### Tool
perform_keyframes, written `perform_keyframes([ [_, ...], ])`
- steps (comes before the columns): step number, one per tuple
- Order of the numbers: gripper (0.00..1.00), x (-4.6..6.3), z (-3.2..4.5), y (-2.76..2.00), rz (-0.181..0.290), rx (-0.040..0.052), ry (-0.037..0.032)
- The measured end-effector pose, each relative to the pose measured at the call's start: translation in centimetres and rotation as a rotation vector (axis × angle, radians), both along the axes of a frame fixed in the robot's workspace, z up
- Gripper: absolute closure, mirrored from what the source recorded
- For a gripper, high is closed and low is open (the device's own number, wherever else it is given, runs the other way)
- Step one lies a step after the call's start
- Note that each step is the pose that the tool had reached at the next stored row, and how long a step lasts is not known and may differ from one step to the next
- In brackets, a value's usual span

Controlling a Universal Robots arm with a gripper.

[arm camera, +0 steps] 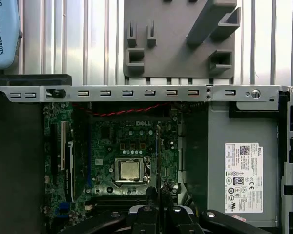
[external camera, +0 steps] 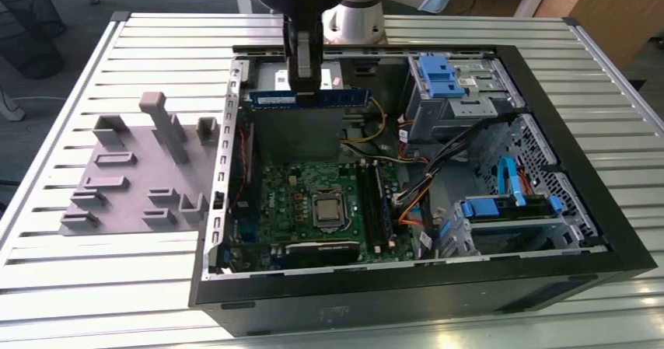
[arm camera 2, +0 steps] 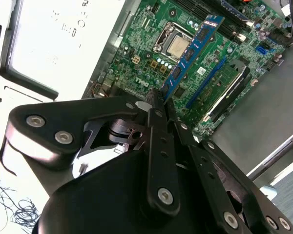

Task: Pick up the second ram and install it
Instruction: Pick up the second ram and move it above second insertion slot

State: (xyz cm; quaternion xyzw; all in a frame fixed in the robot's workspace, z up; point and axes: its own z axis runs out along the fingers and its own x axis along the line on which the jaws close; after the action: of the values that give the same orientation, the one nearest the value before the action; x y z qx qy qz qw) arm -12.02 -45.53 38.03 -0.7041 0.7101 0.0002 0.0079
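Observation:
My gripper [external camera: 304, 85] hangs over the far end of the open computer case [external camera: 581, 271] and is shut on the second ram [external camera: 311, 98], a long thin blue stick held level on its edge. In the second wrist view the ram [arm camera 2: 195, 46] juts out from the closed gripper [arm camera 2: 158, 95] above the green motherboard [arm camera 2: 136, 58]. The first wrist view gives the ram [arm camera: 158, 156] edge-on as a thin line rising from the gripper [arm camera: 158, 195]. The memory slots [external camera: 379, 201] lie beside the processor socket [external camera: 328, 209], well below and away from the ram.
A grey fixture plate [external camera: 135, 170] with upright blocks sits on the slatted table at the exterior view's left. Inside the case are blue drive brackets [external camera: 446, 77], cable bundles [external camera: 415, 170], a power supply [arm camera: 241, 170] and an expansion card [external camera: 322, 248].

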Motion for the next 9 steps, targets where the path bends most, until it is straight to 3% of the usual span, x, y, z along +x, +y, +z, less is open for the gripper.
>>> perform_keyframes([
  [9, 0.86, 1.6, -0.03, 0.00, 0.000, 0.0000, 0.0000],
])
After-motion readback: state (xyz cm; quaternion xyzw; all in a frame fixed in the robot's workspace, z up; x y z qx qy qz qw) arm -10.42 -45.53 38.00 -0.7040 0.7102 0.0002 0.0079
